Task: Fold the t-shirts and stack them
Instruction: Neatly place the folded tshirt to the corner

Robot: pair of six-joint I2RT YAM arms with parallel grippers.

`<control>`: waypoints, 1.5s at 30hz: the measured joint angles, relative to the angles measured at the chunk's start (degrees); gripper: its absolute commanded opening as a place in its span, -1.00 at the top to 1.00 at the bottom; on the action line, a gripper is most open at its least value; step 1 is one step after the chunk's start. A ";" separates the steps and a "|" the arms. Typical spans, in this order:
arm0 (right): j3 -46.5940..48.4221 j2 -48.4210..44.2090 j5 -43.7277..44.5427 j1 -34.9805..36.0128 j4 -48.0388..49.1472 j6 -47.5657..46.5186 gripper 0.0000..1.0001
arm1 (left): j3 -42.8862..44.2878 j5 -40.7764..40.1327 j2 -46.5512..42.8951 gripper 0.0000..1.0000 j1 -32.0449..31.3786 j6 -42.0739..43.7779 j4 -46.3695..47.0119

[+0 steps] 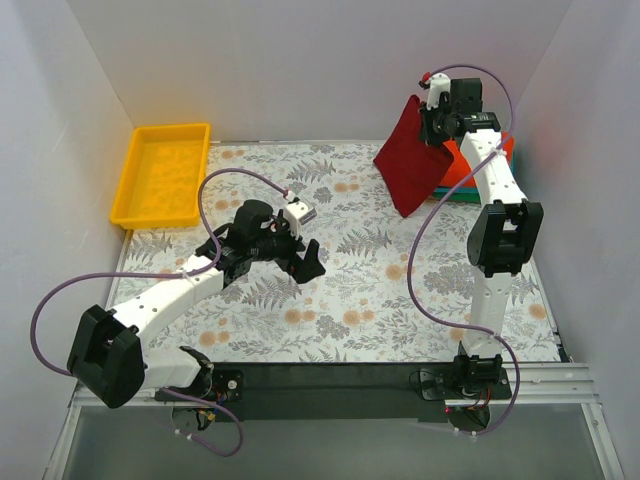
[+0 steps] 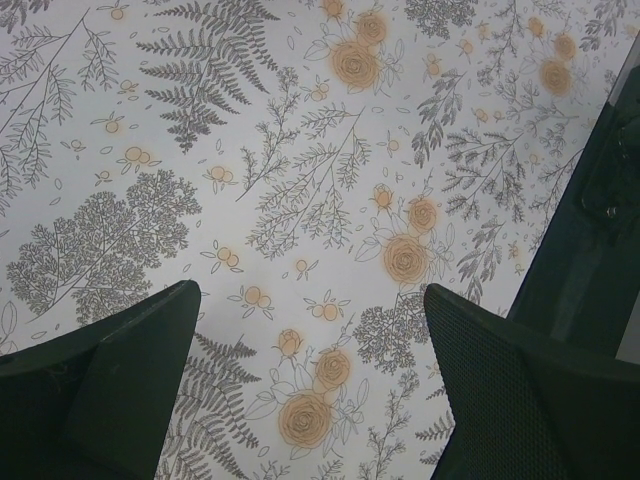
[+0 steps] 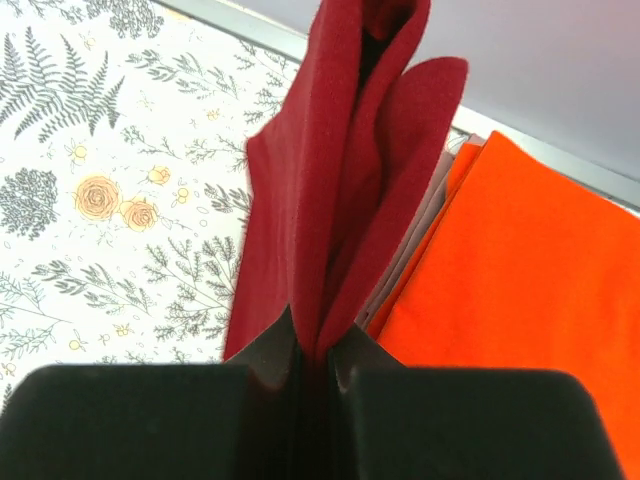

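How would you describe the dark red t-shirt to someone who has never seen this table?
Go to the far right corner of the floral-print cloth. There the right claw holds a dark crimson t-shirt hanging in the air. Its neighbours, the orange-red t-shirt and the teal t-shirt, lie flat in a pile; only this one is lifted.

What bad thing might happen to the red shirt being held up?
The dark red shirt hangs bunched from one pinch of the right gripper, so it might slip out or land crumpled. It dangles beside the orange shirt and may drag it crooked. The left gripper is open and far away, so it cannot steady anything.
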 measured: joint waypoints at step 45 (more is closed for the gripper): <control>7.21 -4.72 -3.67 -10.67 -2.40 -0.26 0.97 | -1.18 1.77 -2.32 -0.93 0.00 -0.87 -0.59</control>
